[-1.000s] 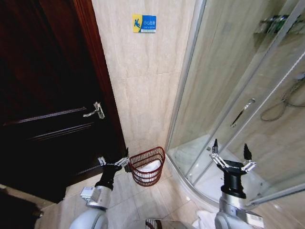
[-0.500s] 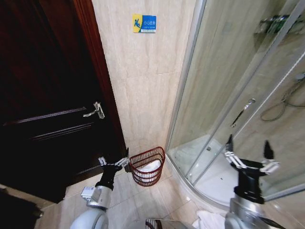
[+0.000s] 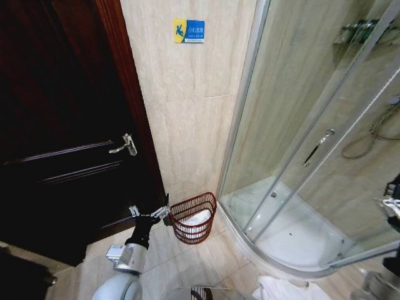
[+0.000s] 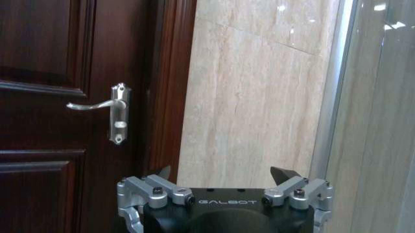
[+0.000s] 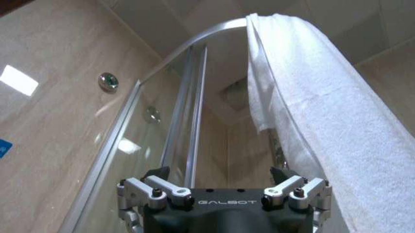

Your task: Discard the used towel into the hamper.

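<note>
A white towel point(image 5: 304, 97) hangs over the curved top rail of the shower enclosure. In the right wrist view my right gripper point(image 5: 220, 173) is open beneath it, not touching it. In the head view that gripper point(image 3: 392, 204) is cut off by the right edge, in front of the shower glass. The hamper point(image 3: 194, 219), a reddish-brown wire basket, stands on the floor against the tiled wall, with something white inside. My left gripper point(image 3: 150, 211) hangs open and holding nothing just left of the hamper's rim, and its fingertips point(image 4: 283, 173) point at the wall.
A dark wooden door point(image 3: 62, 125) with a metal handle point(image 4: 110, 111) fills the left side. The glass shower enclosure point(image 3: 300, 156) with its curved sill takes the right. Some white cloth point(image 3: 275, 289) lies at the bottom by the sill. Tiled floor lies between door and shower.
My right arm has swung to the right and upward, from in front of the shower door to the picture's right edge. The left arm and the hamper have stayed still.
</note>
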